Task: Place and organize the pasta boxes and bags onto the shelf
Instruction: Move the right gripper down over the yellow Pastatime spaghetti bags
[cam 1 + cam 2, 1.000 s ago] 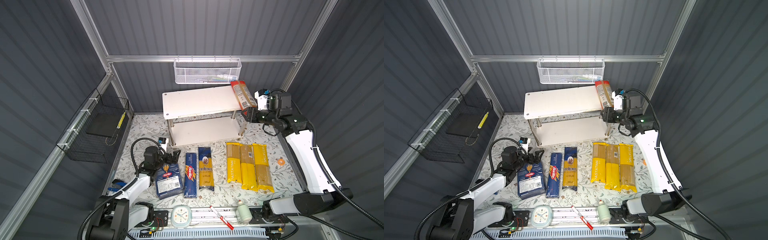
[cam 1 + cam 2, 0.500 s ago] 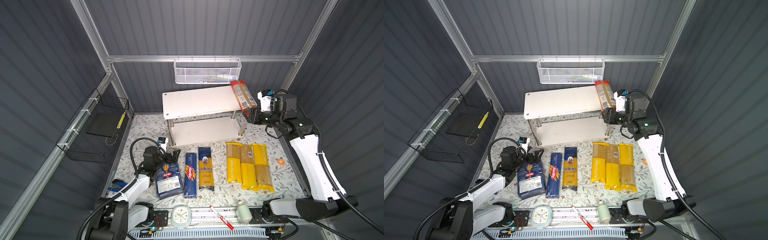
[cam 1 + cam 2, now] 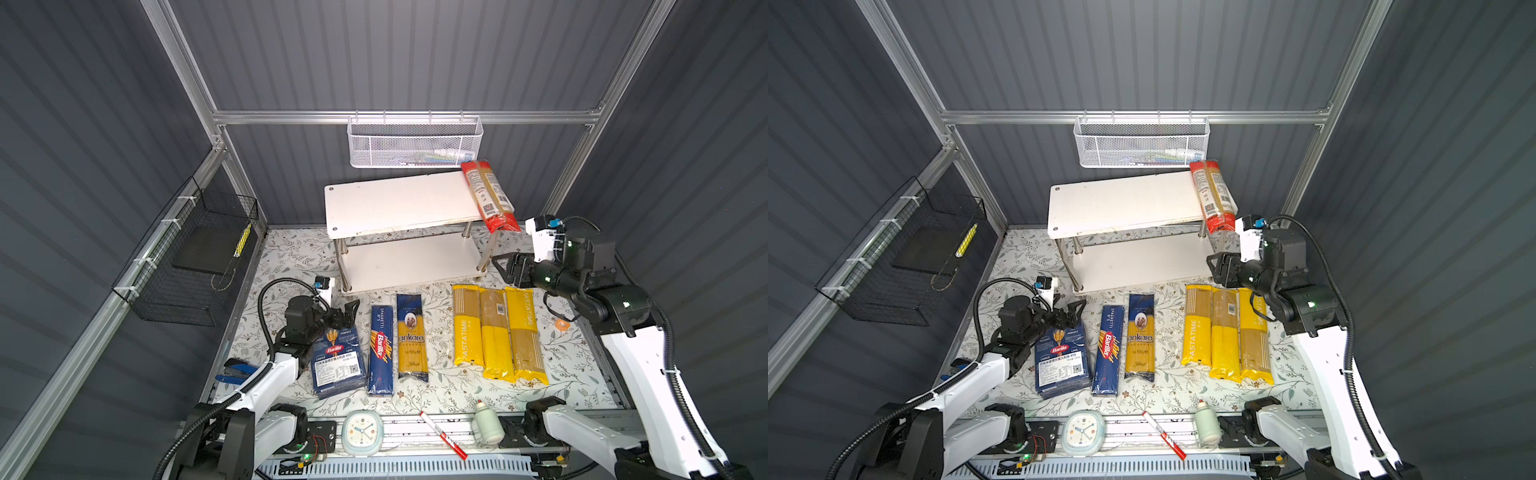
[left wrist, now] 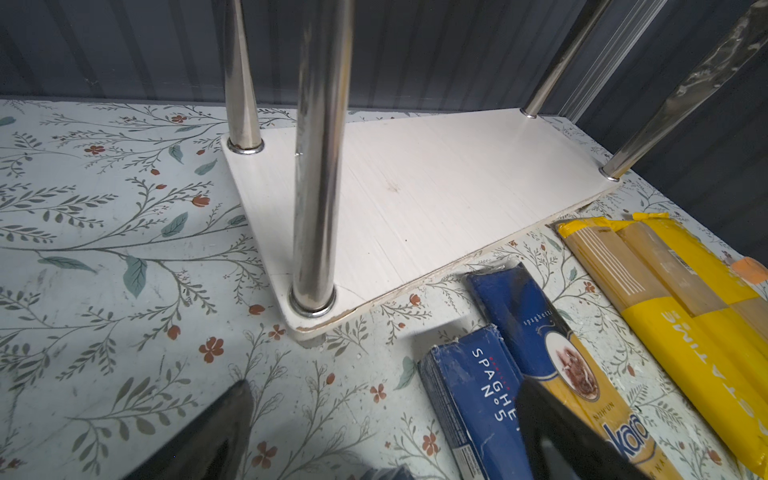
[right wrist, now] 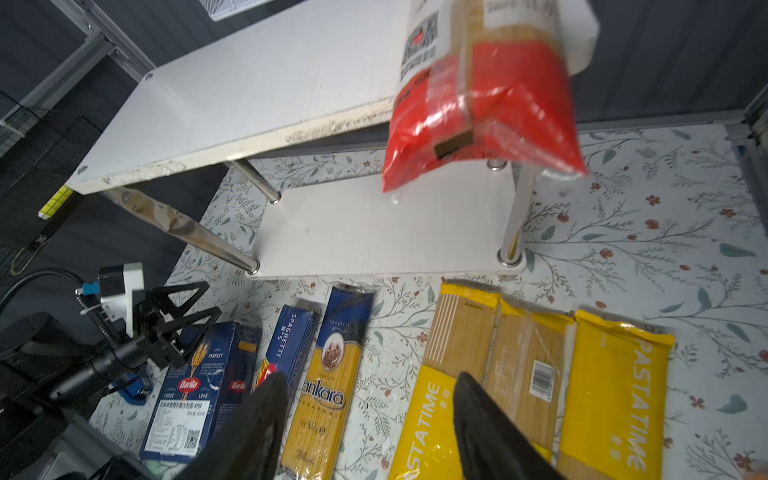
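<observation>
Red-and-clear bag (image 3: 487, 194): flat on right end of shelf (image 3: 395, 203) top board, red near end overhanging. Right jaws: partly spread, empty, just right of shelf, clear of bag. Left jaws: wide apart, empty, near wide Barilla box (image 3: 338, 361).

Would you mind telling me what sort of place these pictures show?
Probably a robot test cell staged as a pantry: dark ribbed wall panels on an aluminium frame, a white two-tier shelf, and pasta bags lined up on a floral tabletop.
</observation>
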Tool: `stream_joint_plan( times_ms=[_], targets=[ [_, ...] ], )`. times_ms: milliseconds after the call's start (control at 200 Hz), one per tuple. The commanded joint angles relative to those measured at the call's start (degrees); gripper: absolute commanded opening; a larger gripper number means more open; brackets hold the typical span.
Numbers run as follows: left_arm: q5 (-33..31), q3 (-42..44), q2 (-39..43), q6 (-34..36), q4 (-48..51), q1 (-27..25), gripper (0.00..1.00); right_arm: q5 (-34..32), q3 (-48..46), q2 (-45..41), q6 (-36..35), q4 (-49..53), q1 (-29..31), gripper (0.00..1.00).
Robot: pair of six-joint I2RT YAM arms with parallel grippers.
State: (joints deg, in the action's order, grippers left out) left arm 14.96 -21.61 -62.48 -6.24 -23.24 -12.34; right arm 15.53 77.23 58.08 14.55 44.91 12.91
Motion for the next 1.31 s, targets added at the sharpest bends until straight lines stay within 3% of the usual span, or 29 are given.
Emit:
stream_joint_plan(
  times_ms=[0,85,105,205,330,440,585,1301],
  targets=[
    [-0.9,0.9,1.5,-0.1,-1.2,0.1,0.99,6.2,-6.2,-3.9,0.1,-4.1,2.5,0.66],
    [-0.9,1.0,1.5,-0.1,-1.2,0.1,0.99,4.4,-7.9,-5.1,-2.1,-6.0,6.9,0.68],
    [-0.9,0.9,1.5,-0.2,-1.2,0.1,0.99,0.9,-7.9,-5.1,-2.6,-5.7,8.3,0.68],
    [-0.9,0.7,1.1,-0.1,-1.0,0.1,0.99,-4.1,-7.1,-4.6,-3.8,-3.9,12.3,0.69],
    [-1.1,0.6,1.1,-0.2,-0.9,0.1,0.99,-7.9,-10.4,-5.3,-1.9,-5.6,14.0,0.68],
    [-1.2,0.7,1.2,-0.2,-1.0,0.1,0.99,-19.3,-12.4,-4.3,0.6,-3.3,17.0,0.69],
    [-1.1,0.9,1.5,-0.1,-1.2,0.1,0.99,-26.9,-16.4,-3.9,5.5,-4.6,18.9,0.71],
    [-1.3,1.8,2.6,-0.2,-1.6,0.1,0.99,-27.9,-31.9,5.6,14.9,-16.4,19.5,0.77]
  ],
)
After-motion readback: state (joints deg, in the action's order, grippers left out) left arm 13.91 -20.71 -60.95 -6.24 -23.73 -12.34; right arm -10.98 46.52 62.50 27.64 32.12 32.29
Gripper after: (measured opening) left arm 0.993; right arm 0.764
